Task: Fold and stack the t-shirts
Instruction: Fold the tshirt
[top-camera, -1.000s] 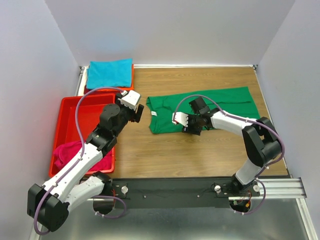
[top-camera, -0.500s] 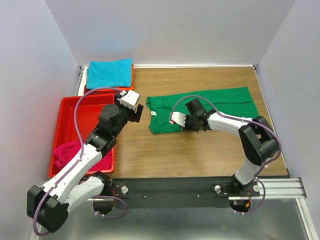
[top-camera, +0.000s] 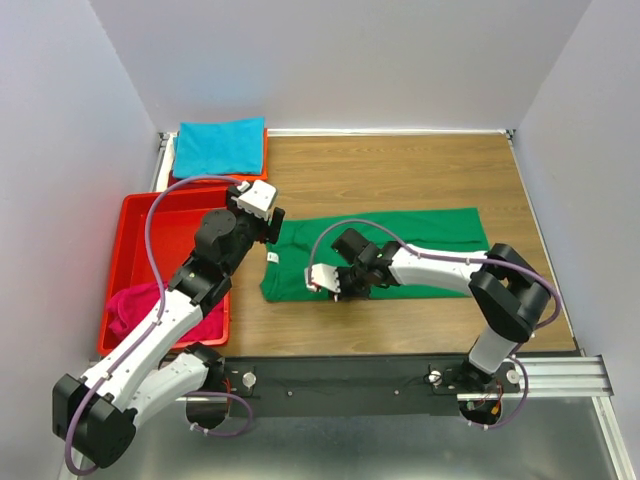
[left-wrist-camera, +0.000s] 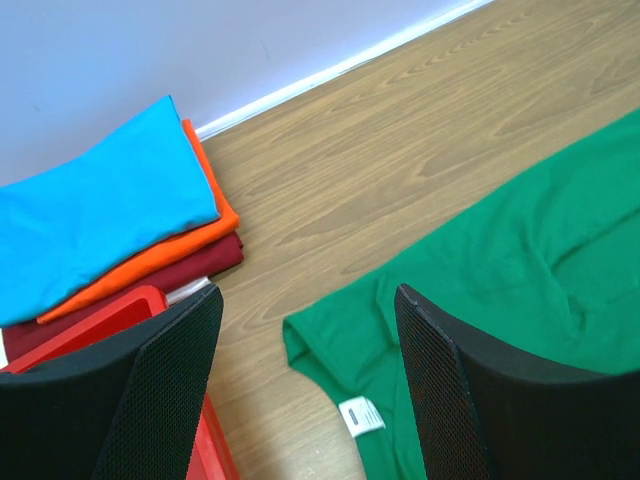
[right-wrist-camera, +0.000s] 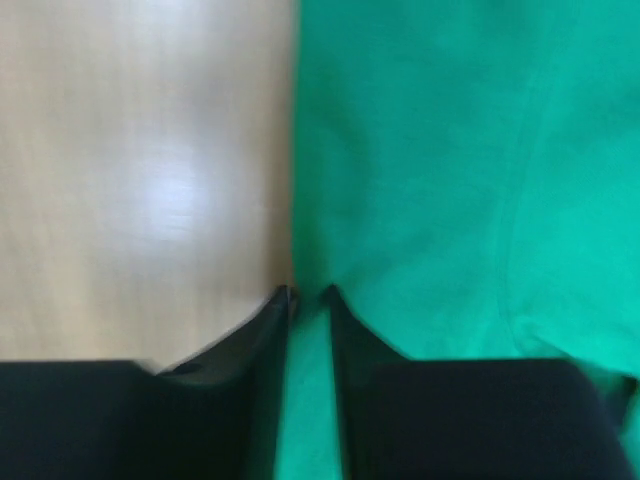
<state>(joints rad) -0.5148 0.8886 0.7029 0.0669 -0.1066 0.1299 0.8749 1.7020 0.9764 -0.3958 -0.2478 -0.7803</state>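
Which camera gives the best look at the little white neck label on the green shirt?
Left wrist view: the white neck label is close and sharp on the green t-shirt. Top external shows it only as a tiny white speck at the shirt's left end. Right wrist shows blurred green cloth, no label.

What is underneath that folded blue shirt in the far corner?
A folded orange t-shirt lies directly under the teal t-shirt, with a dark red t-shirt under that. Only their edges show; the rest is covered.
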